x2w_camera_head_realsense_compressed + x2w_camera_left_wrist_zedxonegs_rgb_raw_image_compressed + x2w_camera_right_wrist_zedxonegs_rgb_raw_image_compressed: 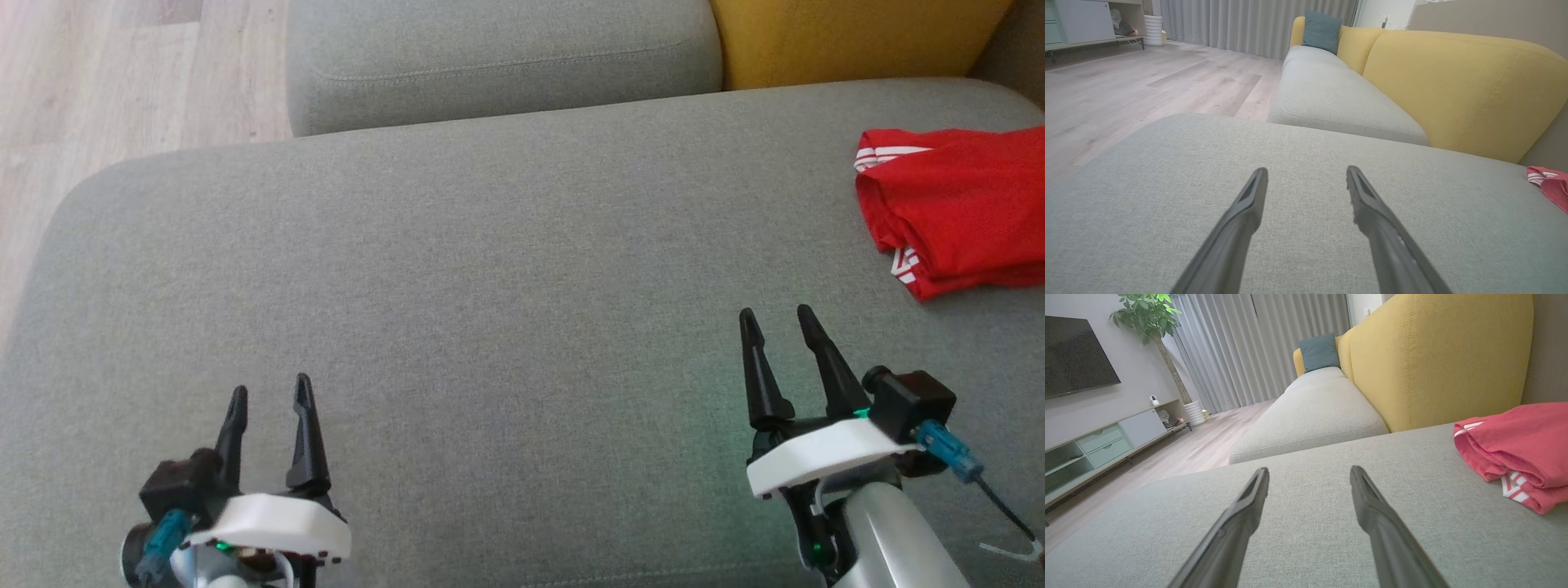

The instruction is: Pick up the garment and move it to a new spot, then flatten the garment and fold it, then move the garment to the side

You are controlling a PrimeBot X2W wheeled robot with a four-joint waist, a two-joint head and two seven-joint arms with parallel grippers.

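Observation:
The garment (959, 212) is red with white stripes and lies folded at the right edge of the grey sofa seat (490, 269). It shows large at the right of the right wrist view (1523, 451) and as a small corner at the right edge of the left wrist view (1549, 181). My left gripper (269, 388) hovers over the seat near its front left, open and holding nothing (1306, 173). My right gripper (775, 314) stands open and holding nothing as well (1309, 473), a short way in front and left of the garment, not touching it.
A second grey seat cushion (498, 57) adjoins the back, with a yellow backrest (857, 37) behind it and a teal pillow (1319, 351) at the far end. Wooden floor (98, 90) lies off the seat's left edge. A TV cabinet (1098, 445) and a potted plant (1151, 318) stand by the wall.

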